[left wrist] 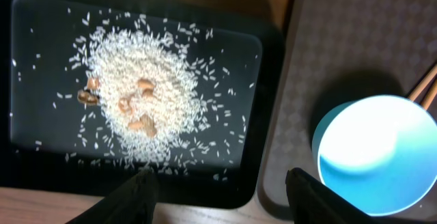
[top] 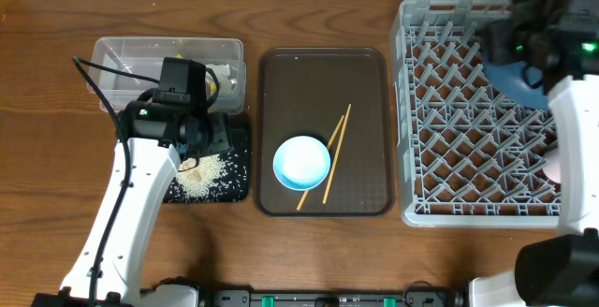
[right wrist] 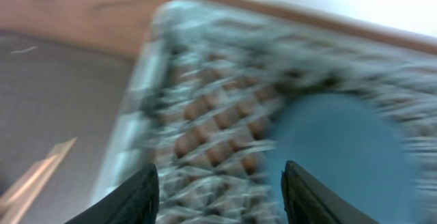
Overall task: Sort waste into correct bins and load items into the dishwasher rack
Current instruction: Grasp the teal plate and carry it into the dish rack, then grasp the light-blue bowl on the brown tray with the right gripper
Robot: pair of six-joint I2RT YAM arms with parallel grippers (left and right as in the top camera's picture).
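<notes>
The grey dishwasher rack (top: 468, 157) stands at the right, with a dark-blue plate (top: 518, 78) in its far part. My right gripper (right wrist: 222, 190) hangs open just above the rack (right wrist: 205, 128); this view is blurred, and the plate (right wrist: 348, 149) lies by its right finger. My left gripper (left wrist: 218, 193) is open and empty over the near edge of the black tray (left wrist: 266, 115), which holds a heap of white rice (left wrist: 140, 91). A white-and-blue bowl (top: 301, 160) and two chopsticks (top: 332, 153) lie on the brown tray (top: 365, 82). In the overhead view the left gripper (top: 217, 137) is over the black tray (top: 239, 190).
A clear tub (top: 122, 59) behind the black tray holds something yellow and white (top: 220, 78), half hidden by my left arm. Something pink (top: 553, 167) shows in the rack beside my right arm. Bowl (left wrist: 372, 156) and chopstick ends (left wrist: 427, 87) lie right of the left gripper.
</notes>
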